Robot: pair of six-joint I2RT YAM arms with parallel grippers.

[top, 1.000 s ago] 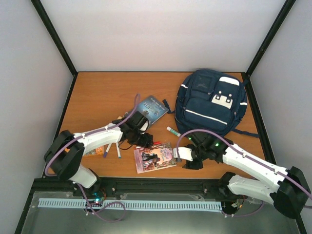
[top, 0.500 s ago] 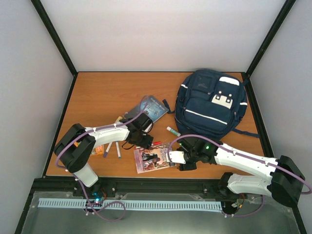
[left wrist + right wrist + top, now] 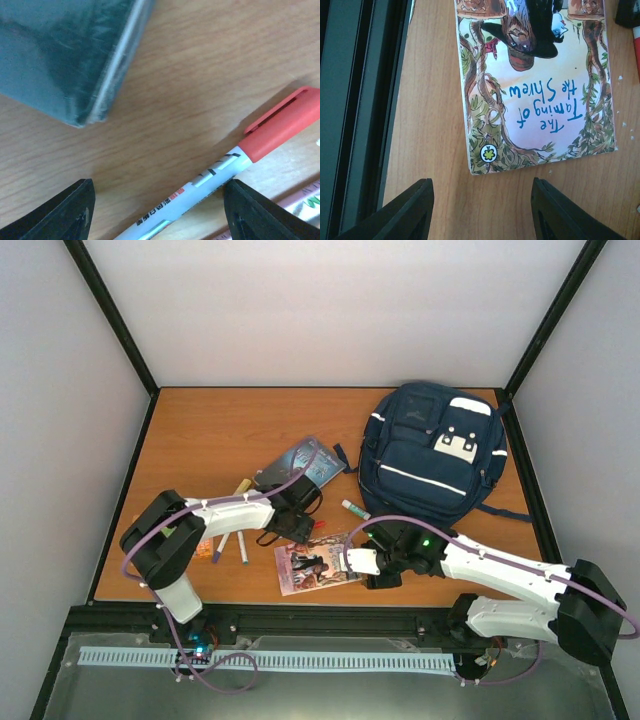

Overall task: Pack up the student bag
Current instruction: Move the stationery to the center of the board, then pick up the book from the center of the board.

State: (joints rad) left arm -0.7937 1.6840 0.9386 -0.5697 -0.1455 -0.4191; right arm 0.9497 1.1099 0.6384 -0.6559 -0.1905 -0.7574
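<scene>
Not much can be called done here, tbh. The bag (image 3: 435, 450) is parked at the far right corner of the counter (image 3: 200, 430), laid flat with the front pocket facing up. No opening is shown in the top view, so what's inside, if anything, can't be told. Nothing is seen poking out of it.

Everything else is spread out on the counter:
- a blue book (image 3: 300, 460) is laid near the middle
- a picture book (image 3: 530, 75) titled "The Taming of the Shrew" is laid by the near edge
- a red-capped marker (image 3: 225, 172) is found between the 2 books
- a green-capped stick (image 3: 355, 508) is left just beside the bag
- a few pens (image 3: 240, 545) are scattered off to the left

So pretty much all of the packing is judged to be left, and the bag probably has to be opened first.

The left fingers (image 3: 60, 212) are spread wide and set low over the marker, 1 on each side, with nothing gripped. The right fingers (image 3: 405, 210) are spread too, held over bare counter just off a corner of the picture book, and nothing is held there either. A marker pickup is guessed as the step in hand on the left, going only by the pose.
</scene>
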